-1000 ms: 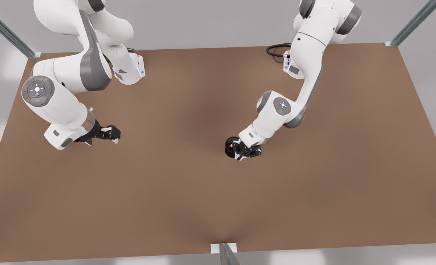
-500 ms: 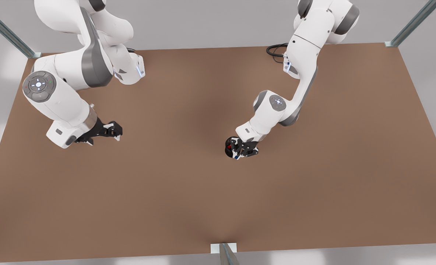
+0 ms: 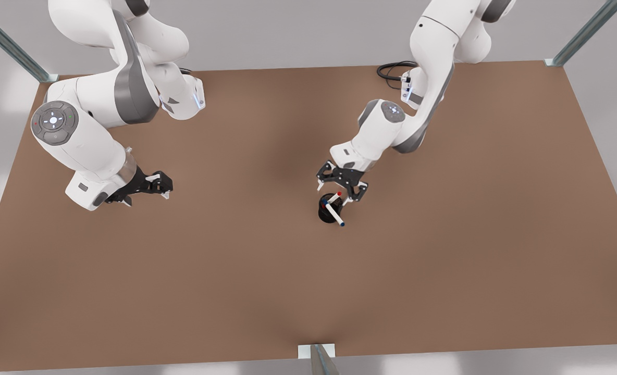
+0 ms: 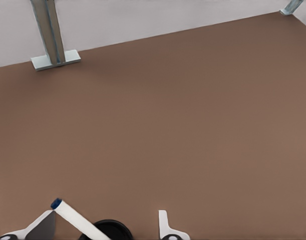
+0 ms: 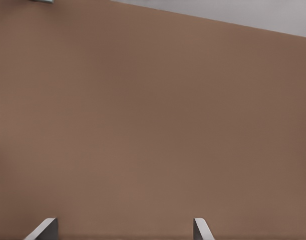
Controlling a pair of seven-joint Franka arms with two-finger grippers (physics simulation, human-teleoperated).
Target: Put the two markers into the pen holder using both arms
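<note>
Just below my left gripper (image 3: 341, 186) stood the small black wire-mesh pen holder (image 3: 327, 209), and my jaws hung spread wide over it, gripping nothing! The white-barrelled marker with the dark blue tip (image 3: 334, 213) leaned out of the cup, its free end slanting past the rim away from my jaws. Beside it, the red tip of the second white marker (image 3: 338, 194) poked up from the holder, right under my fingertips. From my left wrist, the blue-tipped marker (image 4: 75, 221) ran beside one white fingertip (image 4: 41, 226) down to the dark rim of the holder (image 4: 110, 230).

Well apart from all that, on the front view's left, my right gripper (image 3: 163, 185) waited low over the bare brown tabletop (image 3: 235, 271). Its jaws were apart and empty too; its white fingertips (image 5: 44, 229) framed plain brown board.
</note>
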